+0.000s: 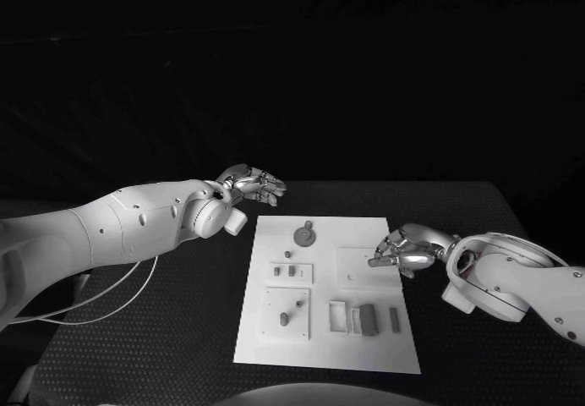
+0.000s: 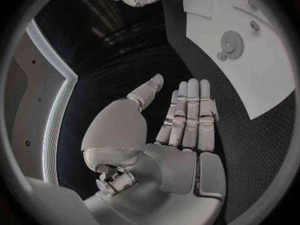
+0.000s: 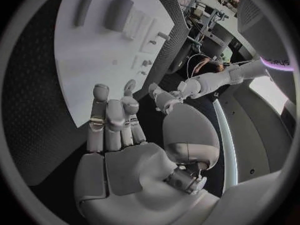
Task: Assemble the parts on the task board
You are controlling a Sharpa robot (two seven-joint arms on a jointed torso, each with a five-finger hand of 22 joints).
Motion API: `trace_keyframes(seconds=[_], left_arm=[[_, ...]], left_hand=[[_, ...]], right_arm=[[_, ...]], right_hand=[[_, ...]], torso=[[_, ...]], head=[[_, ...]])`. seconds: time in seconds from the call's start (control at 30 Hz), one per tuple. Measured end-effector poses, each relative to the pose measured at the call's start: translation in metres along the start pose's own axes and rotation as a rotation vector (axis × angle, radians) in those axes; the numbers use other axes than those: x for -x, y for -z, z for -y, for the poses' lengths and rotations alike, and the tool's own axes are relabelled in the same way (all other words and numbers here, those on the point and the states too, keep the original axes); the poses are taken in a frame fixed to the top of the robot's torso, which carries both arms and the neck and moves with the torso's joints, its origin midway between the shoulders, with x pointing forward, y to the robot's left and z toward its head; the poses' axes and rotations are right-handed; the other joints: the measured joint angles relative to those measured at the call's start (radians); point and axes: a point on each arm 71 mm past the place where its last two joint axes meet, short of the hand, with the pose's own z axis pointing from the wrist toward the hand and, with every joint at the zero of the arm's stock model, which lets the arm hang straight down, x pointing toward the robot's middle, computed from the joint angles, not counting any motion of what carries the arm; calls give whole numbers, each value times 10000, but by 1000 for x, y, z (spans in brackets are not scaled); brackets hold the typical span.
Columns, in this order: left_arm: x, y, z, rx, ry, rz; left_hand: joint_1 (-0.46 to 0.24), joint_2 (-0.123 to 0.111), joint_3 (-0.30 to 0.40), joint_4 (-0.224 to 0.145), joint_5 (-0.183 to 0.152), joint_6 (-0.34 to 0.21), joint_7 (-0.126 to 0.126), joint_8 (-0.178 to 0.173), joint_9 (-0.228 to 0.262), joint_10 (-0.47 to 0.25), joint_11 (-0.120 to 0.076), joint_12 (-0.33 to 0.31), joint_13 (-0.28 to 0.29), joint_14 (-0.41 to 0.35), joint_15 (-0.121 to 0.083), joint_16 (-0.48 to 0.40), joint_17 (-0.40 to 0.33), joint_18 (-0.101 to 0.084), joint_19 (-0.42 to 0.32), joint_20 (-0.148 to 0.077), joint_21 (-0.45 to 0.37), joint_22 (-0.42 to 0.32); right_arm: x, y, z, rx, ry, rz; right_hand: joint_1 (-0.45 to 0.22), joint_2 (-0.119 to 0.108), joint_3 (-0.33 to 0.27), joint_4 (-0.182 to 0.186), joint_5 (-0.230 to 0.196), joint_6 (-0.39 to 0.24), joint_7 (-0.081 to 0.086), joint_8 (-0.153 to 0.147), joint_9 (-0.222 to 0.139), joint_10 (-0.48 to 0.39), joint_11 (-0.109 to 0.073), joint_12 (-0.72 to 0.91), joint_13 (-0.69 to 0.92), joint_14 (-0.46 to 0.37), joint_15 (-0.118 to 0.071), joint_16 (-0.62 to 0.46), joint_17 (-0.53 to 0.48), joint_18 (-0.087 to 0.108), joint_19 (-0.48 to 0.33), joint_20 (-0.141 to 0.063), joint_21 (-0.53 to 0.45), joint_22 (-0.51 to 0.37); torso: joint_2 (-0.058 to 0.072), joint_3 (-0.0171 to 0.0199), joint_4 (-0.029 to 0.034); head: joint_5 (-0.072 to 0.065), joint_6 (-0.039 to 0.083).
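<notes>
Both hands hover empty at the task board's edges, with the parts lying on the board between them.

The left hand (image 1: 253, 185) hangs off the board's far left corner, over the black table (image 1: 183, 321), fingers straight, side by side and holding nothing; its wrist view shows the flat palm (image 2: 187, 135) with the thumb held apart. The right hand (image 1: 402, 251) sits at the right edge of the task board (image 1: 329, 355), fingers loosely bent with nothing between them. Just beside the left hand, on the board's far end, lies a round gear-like part (image 1: 305, 233). Nearer the robot than the right hand lie the grey block (image 1: 369, 320) and a slim bar (image 1: 395, 318). Small pegs (image 1: 286, 272) stand in a plate on the board's left side, roughly midway between the hands.
</notes>
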Motion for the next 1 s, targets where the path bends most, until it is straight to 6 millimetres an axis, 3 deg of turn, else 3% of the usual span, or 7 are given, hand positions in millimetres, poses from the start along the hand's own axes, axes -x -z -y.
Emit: trace_keyframes(seconds=[0.13,0.27,0.63,1.0], left_arm=[[0,0,0,5,4,-2],[0,0,-1,13,5,1],[0,0,-2,26,3,-3],[-2,0,-1,15,18,-65]], left_hand=[[0,0,0,0,0,1,0,0,1,0,0,0,0,0,0,0,10,0,0,0,0,0],[0,0,0,0,0,0,0,0,1,0,0,0,0,0,0,0,9,0,0,0,0,1],[0,0,0,0,0,0,0,-1,1,0,0,0,1,0,0,-39,16,0,0,0,0,2],[-40,-40,-3,3,0,0,0,-1,-9,0,0,0,1,0,0,-39,27,0,0,0,0,-6]], right_arm=[[-12,8,12,-710,-330,-1000],[-27,13,24,-1497,-781,-2164],[-57,16,21,-2241,-510,-3622],[-63,9,21,-2629,-145,-3709]], right_hand=[[-519,7,23,380,0,32,-31,0,192,-1,-1,410,208,357,-104,518,354,-60,139,-107,317,0],[-966,-199,-32,687,0,75,-75,0,267,0,-1,470,264,407,-124,635,377,11,134,-112,388,0],[-1294,-428,2,742,0,85,-85,-240,291,-2,-4,491,274,369,-83,714,237,13,7,-234,506,-1],[-1423,-482,57,798,0,89,-88,-359,257,-9,-10,490,262,354,-68,787,211,12,4,-232,588,-2]], torso=[[-2,-1,-12],[-2,-6,-18],[-3,-12,-9],[15,-18,25]], head=[[-42,-20],[-88,-52],[-190,-138],[-286,-146]])
